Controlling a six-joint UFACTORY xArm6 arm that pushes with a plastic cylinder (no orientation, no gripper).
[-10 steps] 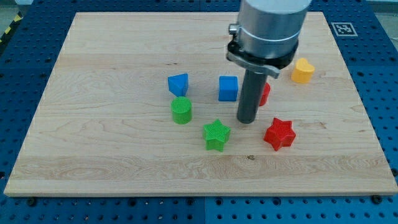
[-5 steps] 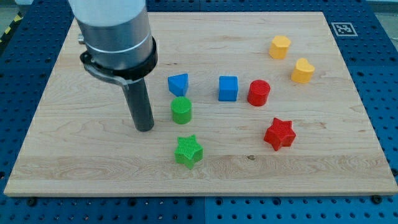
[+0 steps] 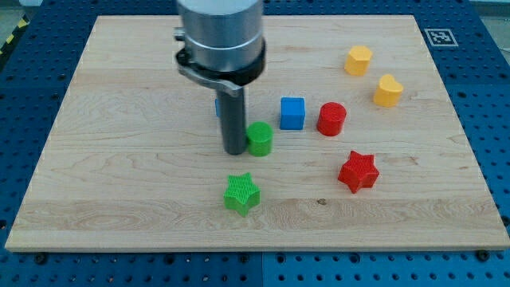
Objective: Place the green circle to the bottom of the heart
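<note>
The green circle (image 3: 260, 138) is a short green cylinder near the board's middle. My tip (image 3: 235, 149) rests on the board right against its left side. The yellow heart (image 3: 388, 90) lies at the view's upper right, far to the right of the green circle. The arm's grey body covers the board above the tip and hides most of a blue block (image 3: 217, 107) behind the rod.
A blue cube (image 3: 292, 113) and a red cylinder (image 3: 331, 119) lie right of the green circle. A red star (image 3: 358, 171) is at lower right, a green star (image 3: 241, 194) below the tip, and a yellow block (image 3: 358, 60) above the heart.
My tip swept from the board's left to the green circle's left side and the circle has shifted right. Earlier the green star moved down and left.
</note>
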